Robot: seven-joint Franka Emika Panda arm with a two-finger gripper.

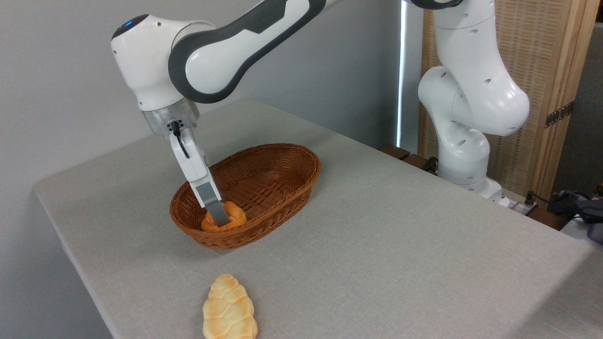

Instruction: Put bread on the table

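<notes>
**Fingers down on bun, bun in basket**

Surface (386, 245): large, covered in grey-beige cloth, reaching from the back wall to the near edge.

Arm (235, 42): white and grey, reaches in from the upper right and bends down over the left end of the basket.

Basket (287, 155): brown wicker, oval, long axis running from near left to far right.

Loaf (229, 308): pale yellow, braided, lies on the cloth near the front edge, well apart from the basket; long axis roughly toward the camera.

Bun (235, 217): small, orange, lumpy top, roundish, no clear long axis or heading. It sits on the basket floor at the near-left end.

Fingers (217, 213): one grey finger visible, lying against the bun's front; the other is hidden. Cannot tell whether they are clamped on it.
</notes>
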